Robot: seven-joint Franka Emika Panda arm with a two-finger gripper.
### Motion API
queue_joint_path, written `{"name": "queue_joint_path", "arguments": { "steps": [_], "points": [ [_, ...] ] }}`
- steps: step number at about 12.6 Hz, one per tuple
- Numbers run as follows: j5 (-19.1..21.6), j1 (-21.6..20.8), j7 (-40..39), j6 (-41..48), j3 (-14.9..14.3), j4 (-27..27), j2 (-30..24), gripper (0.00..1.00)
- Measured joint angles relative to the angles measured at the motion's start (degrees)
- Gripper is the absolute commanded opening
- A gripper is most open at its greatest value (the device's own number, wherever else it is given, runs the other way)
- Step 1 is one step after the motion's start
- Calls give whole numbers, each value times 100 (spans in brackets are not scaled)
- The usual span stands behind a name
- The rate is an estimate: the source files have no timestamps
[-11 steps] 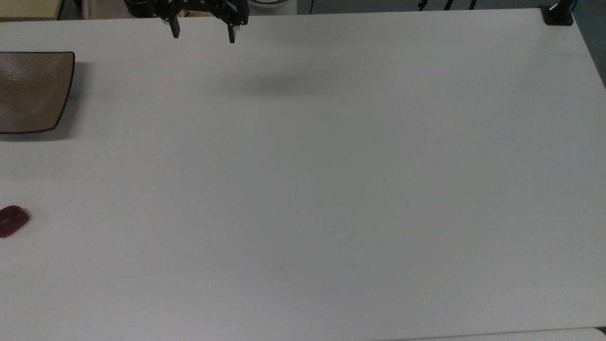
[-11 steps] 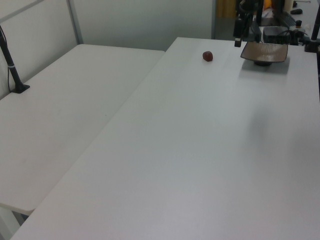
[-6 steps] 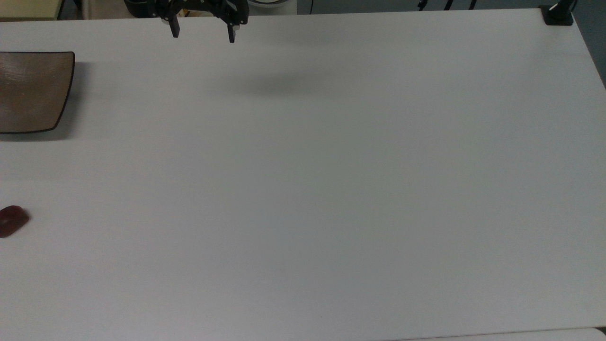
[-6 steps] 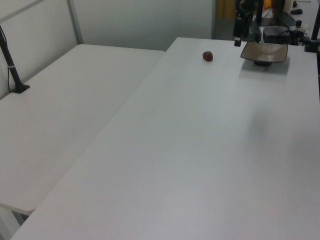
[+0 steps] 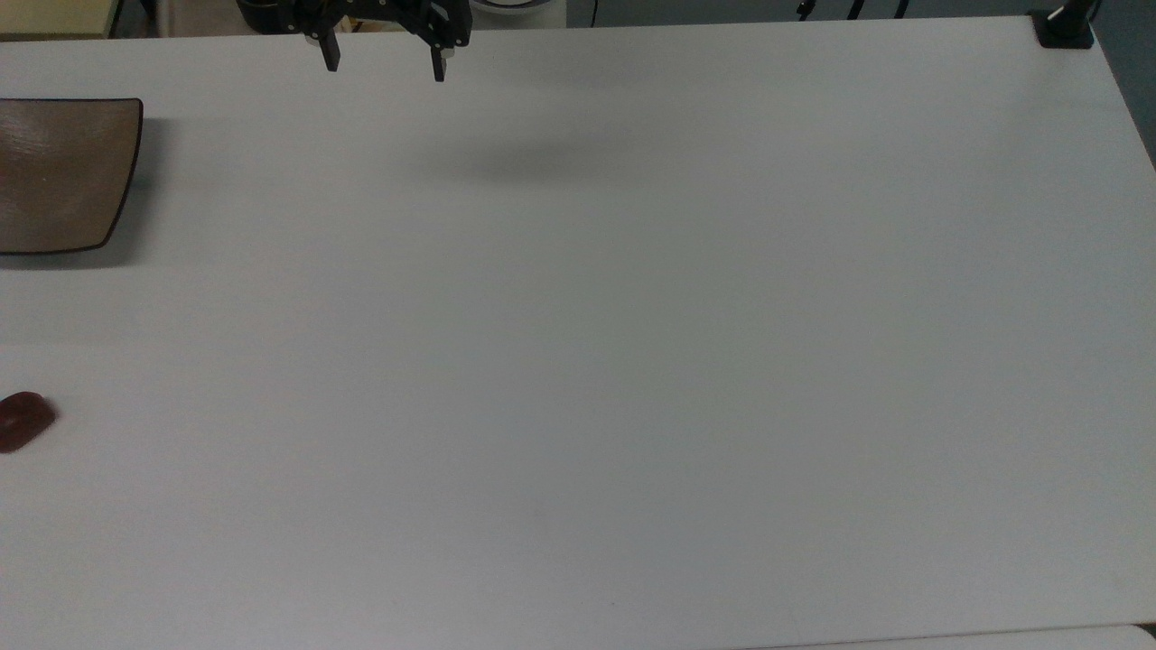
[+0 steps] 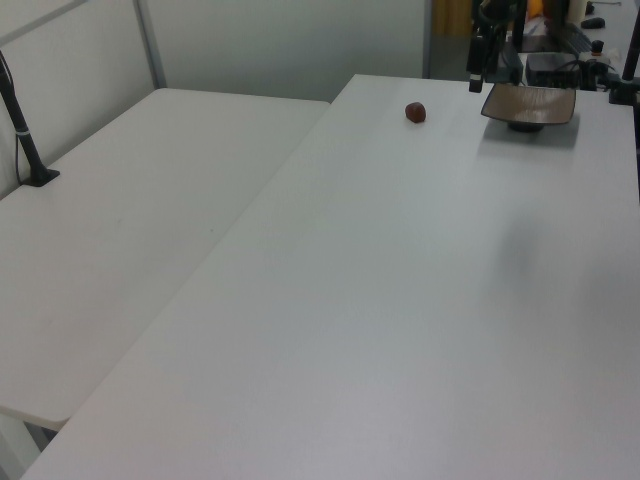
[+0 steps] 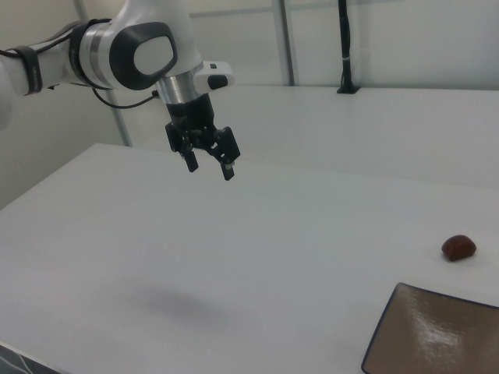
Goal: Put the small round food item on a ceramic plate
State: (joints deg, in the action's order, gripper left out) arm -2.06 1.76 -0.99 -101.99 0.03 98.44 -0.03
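The ceramic plate (image 7: 437, 340) sat bare on the white table (image 7: 257, 257), the small round food item (image 7: 458, 247) lying on the table nearby. The gripper (image 7: 209, 164) hung above the table, fingers spread wide, holding nothing.

bare table (image 5: 632, 361), plate (image 5: 63, 171) at edge

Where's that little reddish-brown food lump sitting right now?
The small round food item lies on the white table at the top view's far left edge, apart from the ceramic plate; the right view shows it just beyond the plate's far edge.
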Motion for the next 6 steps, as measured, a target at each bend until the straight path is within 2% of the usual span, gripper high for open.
{"name": "queue_joint_path", "arguments": {
  "steps": [3,6],
  "points": [
    [0,43,57,-494,-65,7,42,100],
    [-1,113,681,-1701,-338,-70,454,100]
  ]
}}
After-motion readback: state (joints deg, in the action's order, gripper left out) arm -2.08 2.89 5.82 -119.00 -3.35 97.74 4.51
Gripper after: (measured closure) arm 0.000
